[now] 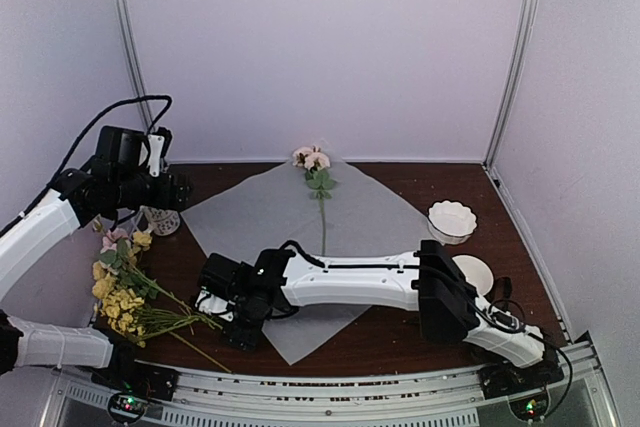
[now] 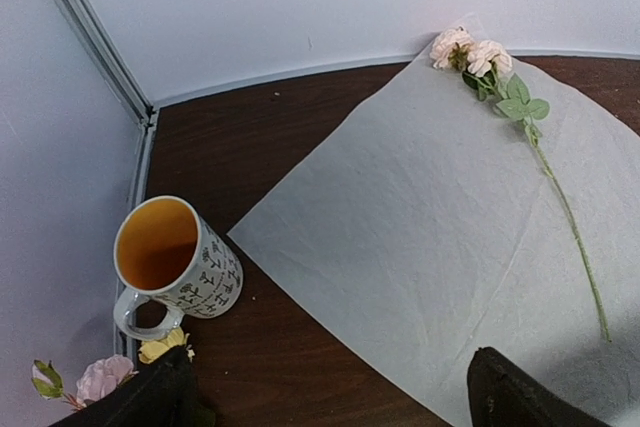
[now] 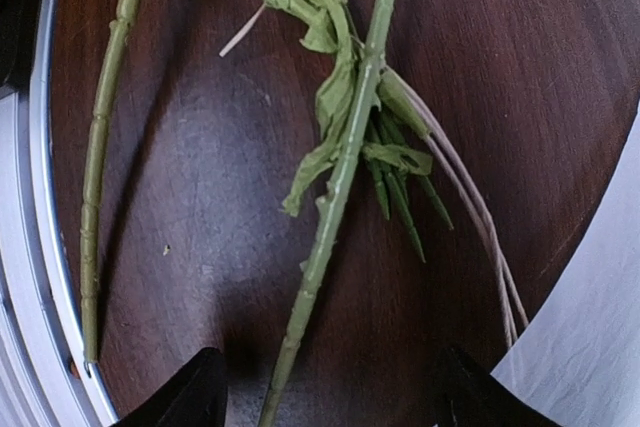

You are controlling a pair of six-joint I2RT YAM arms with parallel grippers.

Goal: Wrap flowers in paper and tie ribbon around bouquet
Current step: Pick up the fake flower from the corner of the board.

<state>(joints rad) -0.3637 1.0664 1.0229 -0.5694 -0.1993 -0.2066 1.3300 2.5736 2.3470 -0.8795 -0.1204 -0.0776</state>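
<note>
The pale grey paper (image 1: 300, 237) lies flat mid-table, one pink flower (image 1: 316, 161) at its far corner. The other flowers (image 1: 125, 292), yellow and pink, lie left of it with stems toward the paper. My right gripper (image 1: 222, 315) hovers open over those stem ends. In the right wrist view one thick green stem (image 3: 335, 197) runs up between the fingers of the right gripper (image 3: 330, 402), untouched by them. My left gripper (image 1: 170, 187) hangs open and empty by the mug; the left gripper (image 2: 330, 397) looks down on the paper (image 2: 430, 217) edge. The ribbon and a bouquet are in view.
A patterned mug (image 2: 175, 262) with an orange inside stands on the table left of the paper. Two white bowls (image 1: 452, 219) (image 1: 472, 272) stand at the right. A thinner stem (image 3: 100, 167) lies along the table's metal front rim. White walls close in the table.
</note>
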